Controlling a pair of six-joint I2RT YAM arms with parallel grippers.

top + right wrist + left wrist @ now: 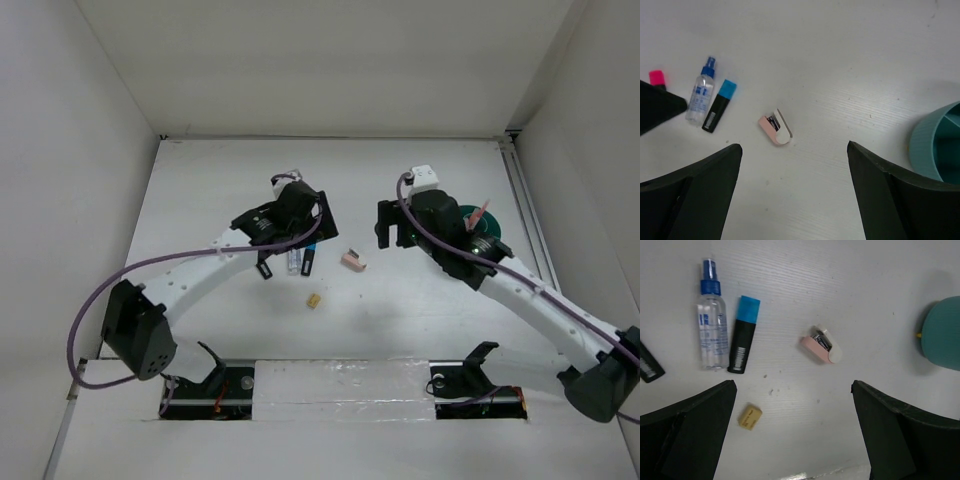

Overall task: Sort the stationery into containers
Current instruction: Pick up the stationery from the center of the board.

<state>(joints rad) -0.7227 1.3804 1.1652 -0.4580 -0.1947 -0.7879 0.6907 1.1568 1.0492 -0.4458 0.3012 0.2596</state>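
On the ribbed white table (400,320), the round ridged teal cup (940,145) stands far right. The left gripper (793,387) and right gripper (794,146) gape empty. Leftward lie a clear cylindrical bottle (711,330), a blue-capped marker (743,335), a small pink-and-white stapler (821,345) and a tan piece (750,417).

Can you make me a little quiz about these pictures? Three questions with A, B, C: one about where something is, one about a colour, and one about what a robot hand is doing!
1. What lies right beside the clear bottle?
A. the blue-capped marker
B. a pair of scissors
C. a ruler

2. What colour is the cup?
A. red
B. teal-green
C. yellow

3. The left gripper is
A. open, holding nothing
B. shut on a ruler
C. shut on a pair of scissors

Answers:
1 A, because the two lie side by side in the left wrist view.
2 B, because its ribbed wall is teal-green.
3 A, because its jaws stand wide apart with nothing between them.
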